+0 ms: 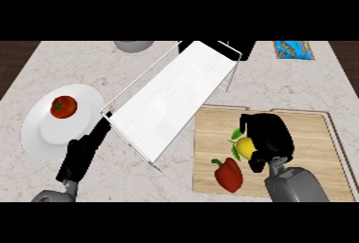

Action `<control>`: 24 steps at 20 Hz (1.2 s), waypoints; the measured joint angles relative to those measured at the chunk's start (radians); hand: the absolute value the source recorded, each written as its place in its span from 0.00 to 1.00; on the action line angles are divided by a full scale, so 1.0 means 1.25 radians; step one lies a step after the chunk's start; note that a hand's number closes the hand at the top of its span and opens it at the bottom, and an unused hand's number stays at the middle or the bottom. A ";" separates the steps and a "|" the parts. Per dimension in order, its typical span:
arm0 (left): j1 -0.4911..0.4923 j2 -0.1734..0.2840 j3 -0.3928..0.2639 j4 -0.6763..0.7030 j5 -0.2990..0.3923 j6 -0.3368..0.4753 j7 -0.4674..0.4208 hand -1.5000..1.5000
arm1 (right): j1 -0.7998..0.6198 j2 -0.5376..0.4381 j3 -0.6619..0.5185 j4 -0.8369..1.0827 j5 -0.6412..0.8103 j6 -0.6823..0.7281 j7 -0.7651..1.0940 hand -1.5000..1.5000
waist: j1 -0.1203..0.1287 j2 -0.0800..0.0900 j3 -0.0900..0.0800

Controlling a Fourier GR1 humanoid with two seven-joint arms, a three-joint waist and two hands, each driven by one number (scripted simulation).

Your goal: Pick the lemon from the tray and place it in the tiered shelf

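Note:
A yellow lemon with green leaves lies on the wooden tray at the lower right. My right hand covers the lemon's right side, fingers curled round it. The white tiered shelf with a wire frame runs slantwise across the middle of the counter. My left hand rests at the lower left, fingers straight, beside the shelf's near end and over the edge of a plate.
A red bell pepper lies on the tray just below the lemon. A white plate at the left holds a tomato. A grey bowl and a blue packet sit at the far edge.

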 measured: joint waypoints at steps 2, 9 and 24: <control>0.004 -0.002 0.003 0.001 -0.002 0.006 -0.004 0.50 | -0.027 -0.038 -0.009 -0.038 -0.066 0.027 -0.108 1.00 | -0.012 -0.002 0.001; 0.011 -0.008 0.015 0.010 -0.003 0.016 -0.010 0.50 | -0.159 -0.120 -0.189 -0.106 -0.307 0.099 -0.324 1.00 | -0.034 -0.002 0.001; 0.022 -0.024 0.030 0.014 -0.022 -0.008 -0.025 0.50 | -0.591 -0.065 -0.326 0.128 -0.449 0.100 -0.185 1.00 | -0.026 0.000 0.000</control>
